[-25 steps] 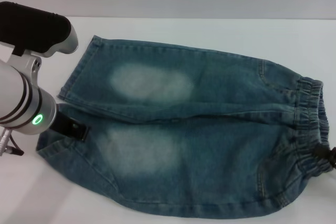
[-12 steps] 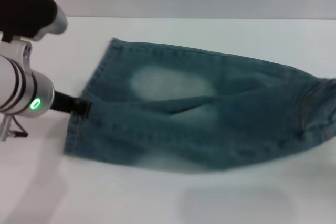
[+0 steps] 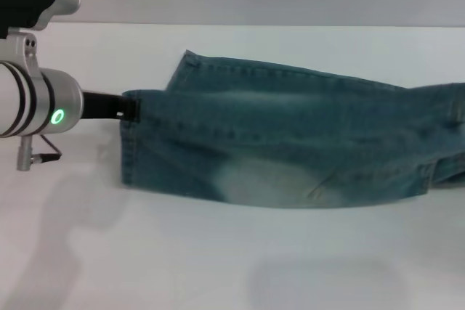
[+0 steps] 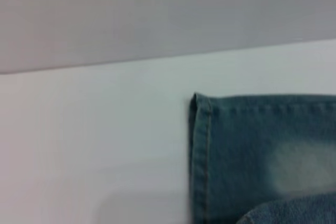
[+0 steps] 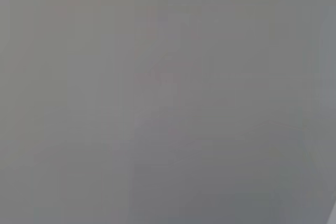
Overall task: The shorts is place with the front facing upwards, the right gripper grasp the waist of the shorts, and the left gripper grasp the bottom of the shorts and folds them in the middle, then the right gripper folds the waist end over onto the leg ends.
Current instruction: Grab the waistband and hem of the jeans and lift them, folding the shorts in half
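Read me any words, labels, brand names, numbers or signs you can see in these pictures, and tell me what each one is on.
There are none to read.
The shorts: plain denim with stitching, no tag or print showing.
The left gripper, at the leg hem: no lettering; the arm behind it shows only a green light ring, not a text.
The table: bare white, no marks.
The right wrist view shows only a blank grey surface.

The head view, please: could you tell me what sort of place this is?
Probably a lab or test bench for robot garment folding, not a home. A bare white table against a plain grey wall holds only the shorts, and the left gripper on a silver arm grips their hem.
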Robot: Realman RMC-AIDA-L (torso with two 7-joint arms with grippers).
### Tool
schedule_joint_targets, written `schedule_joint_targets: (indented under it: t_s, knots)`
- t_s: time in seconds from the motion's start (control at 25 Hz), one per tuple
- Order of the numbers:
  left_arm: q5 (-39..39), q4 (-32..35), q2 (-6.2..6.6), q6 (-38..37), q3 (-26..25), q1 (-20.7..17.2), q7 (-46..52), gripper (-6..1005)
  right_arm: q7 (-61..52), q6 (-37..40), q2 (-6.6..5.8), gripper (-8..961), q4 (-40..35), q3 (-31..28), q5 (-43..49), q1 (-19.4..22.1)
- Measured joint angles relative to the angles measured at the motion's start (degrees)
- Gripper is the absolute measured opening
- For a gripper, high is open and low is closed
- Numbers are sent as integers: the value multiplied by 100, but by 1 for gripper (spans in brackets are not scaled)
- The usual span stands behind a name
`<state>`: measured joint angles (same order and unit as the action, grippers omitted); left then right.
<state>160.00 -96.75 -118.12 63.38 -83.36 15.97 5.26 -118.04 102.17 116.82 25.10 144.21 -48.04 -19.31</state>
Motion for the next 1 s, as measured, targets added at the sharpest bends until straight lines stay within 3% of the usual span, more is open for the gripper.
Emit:
schedule_joint_targets:
  t_s: [0.48,0.72,1.0]
  knots:
    - [-499,777,8,-1191,-6,246,-314,18,-139,-621,-39,6,-641,-402,-59,-48]
    - [-546,1132,8,-1396,-205,440,-465,18,-142,-968,-133,7,-737,-383,-97,-288]
    - [-668,1450,13,-1531,-538,623,-719,18,-120,-1368,-160,7,-861,-414,-128,-397]
